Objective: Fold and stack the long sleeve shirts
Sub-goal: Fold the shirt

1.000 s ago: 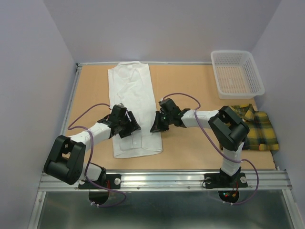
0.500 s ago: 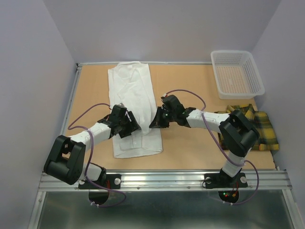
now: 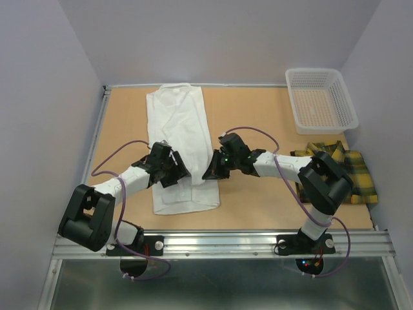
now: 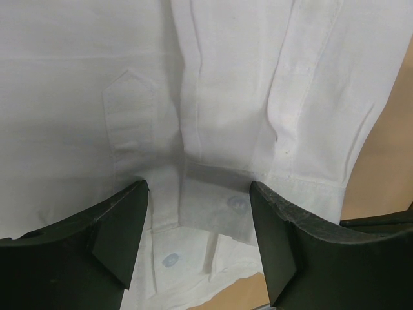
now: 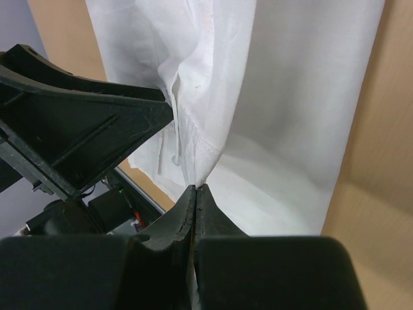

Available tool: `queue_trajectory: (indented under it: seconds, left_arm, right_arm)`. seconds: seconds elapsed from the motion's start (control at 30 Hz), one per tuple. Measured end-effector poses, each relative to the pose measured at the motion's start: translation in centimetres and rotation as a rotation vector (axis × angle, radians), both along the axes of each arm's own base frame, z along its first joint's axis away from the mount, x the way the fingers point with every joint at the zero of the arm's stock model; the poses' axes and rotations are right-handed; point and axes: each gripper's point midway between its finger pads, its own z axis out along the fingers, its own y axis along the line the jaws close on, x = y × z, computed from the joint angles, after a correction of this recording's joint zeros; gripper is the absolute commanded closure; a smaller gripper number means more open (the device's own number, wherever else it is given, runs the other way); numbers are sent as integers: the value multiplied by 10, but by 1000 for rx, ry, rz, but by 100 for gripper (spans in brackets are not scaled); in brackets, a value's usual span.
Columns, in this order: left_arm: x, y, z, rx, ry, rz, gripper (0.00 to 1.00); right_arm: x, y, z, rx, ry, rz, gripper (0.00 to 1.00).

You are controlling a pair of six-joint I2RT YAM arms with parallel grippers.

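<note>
Fold step: right end effector [image 5: 195, 194] clamped on white shirt [image 3: 177, 123] edge for lifting; left end effector [image 4: 197, 188] apart above cloth, likely pinning.

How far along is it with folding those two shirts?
Done: the plain white button-up shirt lies flat, narrowed into a long strip with a sleeve folded over it. In hand: the right gripper pinches the shirt's edge, and the left gripper hovers open above the cloth. Left: probably folding it shorter, then stacking it with the yellow-and-dark plaid shirt, which lies already folded at the right.
</note>
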Motion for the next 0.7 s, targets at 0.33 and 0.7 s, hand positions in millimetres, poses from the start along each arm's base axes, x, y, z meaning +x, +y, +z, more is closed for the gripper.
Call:
queue_trajectory:
  seconds: [0.33, 0.7]
  left_arm:
    - [-4, 3, 0, 10, 13, 3, 22]
    - [3, 6, 17, 18, -31, 22, 15]
  right_arm:
    - [-5, 6, 13, 36, 28, -13, 98]
    - [11, 25, 52, 117, 6, -38, 98]
